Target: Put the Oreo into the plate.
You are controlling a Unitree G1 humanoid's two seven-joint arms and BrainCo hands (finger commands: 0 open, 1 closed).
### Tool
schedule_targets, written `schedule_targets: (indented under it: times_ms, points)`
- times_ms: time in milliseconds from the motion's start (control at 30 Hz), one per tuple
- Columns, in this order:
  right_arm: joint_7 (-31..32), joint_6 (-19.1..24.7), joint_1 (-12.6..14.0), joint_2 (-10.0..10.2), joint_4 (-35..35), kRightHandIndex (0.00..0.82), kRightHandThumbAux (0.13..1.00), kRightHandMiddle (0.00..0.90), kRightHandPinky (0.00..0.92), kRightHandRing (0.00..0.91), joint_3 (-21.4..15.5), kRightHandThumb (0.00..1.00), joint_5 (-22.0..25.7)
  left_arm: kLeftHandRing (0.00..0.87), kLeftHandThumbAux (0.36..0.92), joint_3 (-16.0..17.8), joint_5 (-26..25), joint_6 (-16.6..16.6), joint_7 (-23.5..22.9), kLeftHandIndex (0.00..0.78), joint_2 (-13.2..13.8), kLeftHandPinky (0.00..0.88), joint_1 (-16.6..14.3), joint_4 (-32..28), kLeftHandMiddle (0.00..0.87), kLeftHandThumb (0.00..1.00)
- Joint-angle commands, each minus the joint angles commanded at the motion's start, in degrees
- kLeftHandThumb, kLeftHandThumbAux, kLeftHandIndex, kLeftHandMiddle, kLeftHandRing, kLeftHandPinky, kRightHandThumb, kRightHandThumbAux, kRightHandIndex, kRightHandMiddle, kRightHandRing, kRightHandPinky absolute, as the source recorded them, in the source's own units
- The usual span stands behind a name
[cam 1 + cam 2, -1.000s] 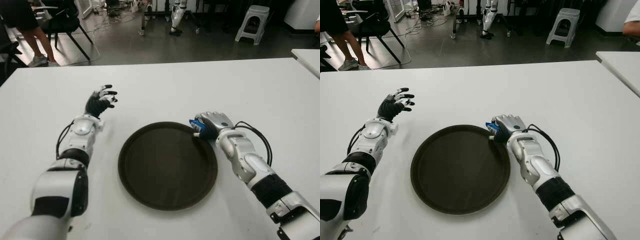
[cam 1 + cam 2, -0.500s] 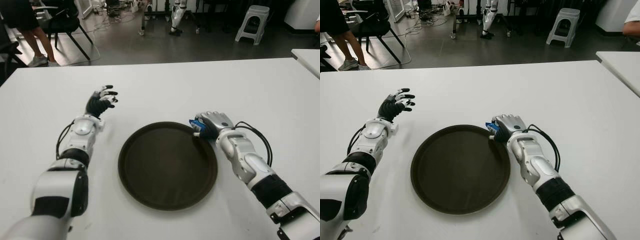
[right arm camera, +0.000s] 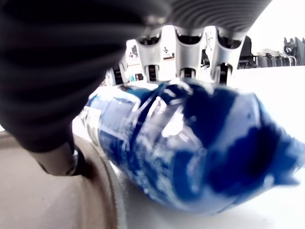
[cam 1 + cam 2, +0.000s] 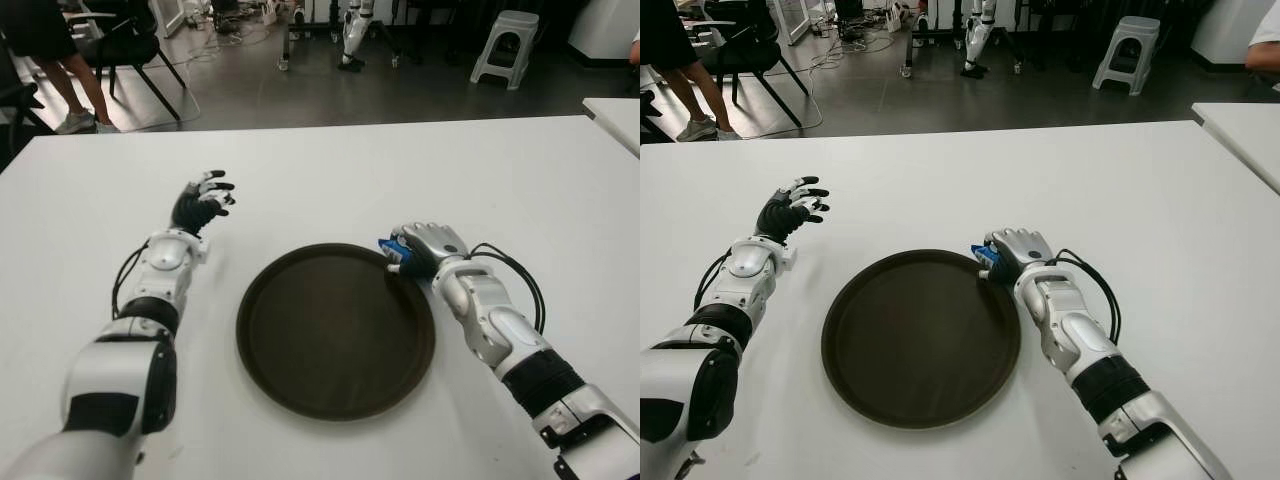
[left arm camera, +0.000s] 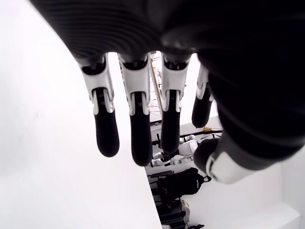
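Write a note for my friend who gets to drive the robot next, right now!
Right hand: shut on the blue Oreo pack, at the far right rim of the plate.
Left hand: open, holding nothing, showing left of the plate.
Done: Oreo pack grasped and brought to the rim.
Left: move it over the plate, which has nothing in it, and let go.

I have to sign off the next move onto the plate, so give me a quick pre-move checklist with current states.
1. Oreo pack gripped by the right hand: ok.
2. Pack inside the plate: not ok, it sits at the far right rim.
3. Plate interior free of objects: ok.
4. Left hand away from the plate, fingers open, holding nothing: ok.
5. Pack lifted off the table: cannot tell.
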Motion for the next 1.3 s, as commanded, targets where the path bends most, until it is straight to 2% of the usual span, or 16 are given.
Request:
schedule_targets:
  times_ms: [467,933,1300]
  points:
    - [-5.74,-3.05,1.18,0.81,-0.03,0.429,0.736,0.707,0.722,0.719,-2.26,0.680,1.98,0.362,0.666,0.58,-0.84,0.24,-0.53,0.202,-0.35,0.411,-0.16,0.05,0.312,0.230]
    - [-8.94,-5.15,1.36,1.44,1.12,0.430,0.735,0.706,0.718,0.718,-3.20,0.682,2.80,0.339,0.678,0.35,-0.34,0.28,-0.10,0.201,-0.24,0.377,-0.13,0.08,0.302,0.219]
    - [-8.52,-5.32,1.20,1.29,1.19,0.431,0.734,0.725,0.728,0.735,-3.05,0.683,2.67,0.355,0.680,0.19,-0.25,0.29,-0.22,0.194,-0.19,0.388,-0.16,0.14,0.312,0.229]
